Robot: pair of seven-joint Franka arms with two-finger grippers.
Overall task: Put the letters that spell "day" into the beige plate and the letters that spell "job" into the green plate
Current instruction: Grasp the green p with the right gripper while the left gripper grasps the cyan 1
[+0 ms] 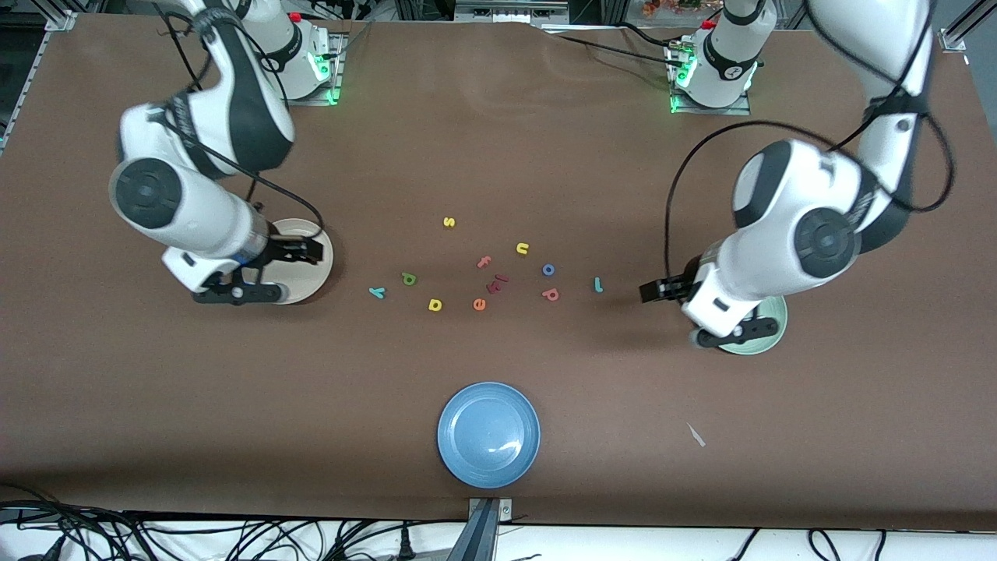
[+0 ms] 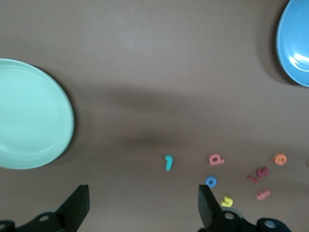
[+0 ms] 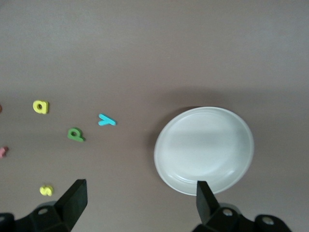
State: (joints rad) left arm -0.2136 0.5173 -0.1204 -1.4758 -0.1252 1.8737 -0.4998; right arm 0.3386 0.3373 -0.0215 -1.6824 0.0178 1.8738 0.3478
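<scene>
Landmark: blue plate (image 1: 488, 435), nearest the front camera.
Left gripper (image 1: 653, 291): fingers spread, holding nothing, over the table just beside the green plate (image 1: 767, 333).
Right gripper (image 1: 300, 251): fingers spread, holding nothing, over the beige plate (image 1: 311, 265).
"job" letters: teal "j" (image 1: 597, 284), blue "o" (image 1: 548, 269), pinkish-red "b" (image 1: 551, 294), all 3 on the table farther from the camera than the blue plate, toward the left gripper.
"day" letters: green "d" (image 1: 435, 305), yellow "a" (image 1: 408, 278), teal "y" (image 1: 377, 292), farther than the blue plate, toward the right gripper.
</scene>
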